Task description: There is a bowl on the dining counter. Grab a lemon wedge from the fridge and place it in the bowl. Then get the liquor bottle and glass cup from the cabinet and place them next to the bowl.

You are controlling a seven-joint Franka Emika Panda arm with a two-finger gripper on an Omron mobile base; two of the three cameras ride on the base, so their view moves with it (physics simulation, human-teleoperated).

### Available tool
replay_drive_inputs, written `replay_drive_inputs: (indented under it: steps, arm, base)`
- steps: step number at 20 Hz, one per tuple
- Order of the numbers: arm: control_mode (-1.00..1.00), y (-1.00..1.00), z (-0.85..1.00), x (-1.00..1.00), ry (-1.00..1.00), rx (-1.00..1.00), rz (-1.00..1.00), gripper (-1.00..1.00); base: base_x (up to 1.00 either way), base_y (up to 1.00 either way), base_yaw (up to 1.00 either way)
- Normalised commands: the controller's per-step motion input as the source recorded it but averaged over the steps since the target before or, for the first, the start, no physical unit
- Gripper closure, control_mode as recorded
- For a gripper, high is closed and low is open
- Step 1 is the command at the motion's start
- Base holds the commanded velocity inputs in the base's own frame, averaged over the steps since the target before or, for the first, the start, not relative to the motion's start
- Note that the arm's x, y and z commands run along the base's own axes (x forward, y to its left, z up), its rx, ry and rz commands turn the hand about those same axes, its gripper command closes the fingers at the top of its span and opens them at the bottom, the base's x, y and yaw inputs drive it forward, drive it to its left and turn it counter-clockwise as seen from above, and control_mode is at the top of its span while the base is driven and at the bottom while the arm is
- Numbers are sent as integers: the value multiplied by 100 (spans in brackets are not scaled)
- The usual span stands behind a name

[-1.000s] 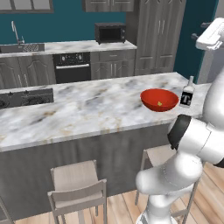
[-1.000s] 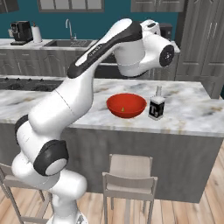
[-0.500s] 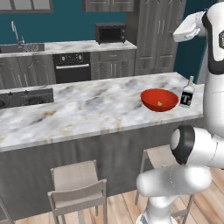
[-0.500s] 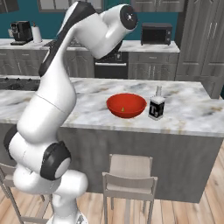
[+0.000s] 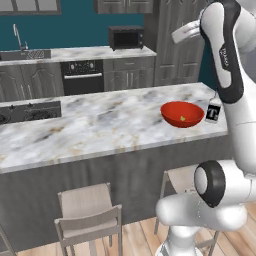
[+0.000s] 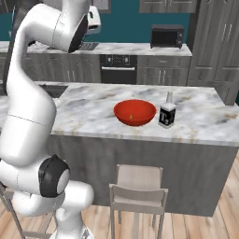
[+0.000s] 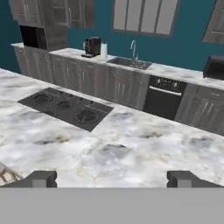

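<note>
Marble — white and grey with tan veins — forms the dining counter worktop, which rests on a dark grey base with pale stools at its near side. The red bowl sits near the worktop's right end in the left base view; a small yellow piece, too small to identify with certainty, lies inside it. The liquor bottle, with its black label and white "T", stands upright just beside the bowl, on the side nearer the worktop's end. The arm is raised high above the worktop. In the hand view the gripper faces across the marble toward a built-in cooktop, with its two dark fingertips set wide apart — the jaws are fully open and hold nothing. On the rear wall, a sink, an oven and a microwave are visible.
</note>
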Motion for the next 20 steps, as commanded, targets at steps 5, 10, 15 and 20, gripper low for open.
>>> replay_drive_inputs:
  steps: [5, 10, 15, 20]
  arm:
    - [-100, -5, -45, -66, 12, -5, -45, -100]
    - [-100, -28, -69, -62, 17, -8, -32, -100]
    - [-100, -16, -62, -28, 25, -8, -22, -100]
    - [-100, -17, -57, 0, 31, -2, -10, -100]
  base:
    - [0, 0, 0]
    - [0, 0, 0]
    - [0, 0, 0]
    - [0, 0, 0]
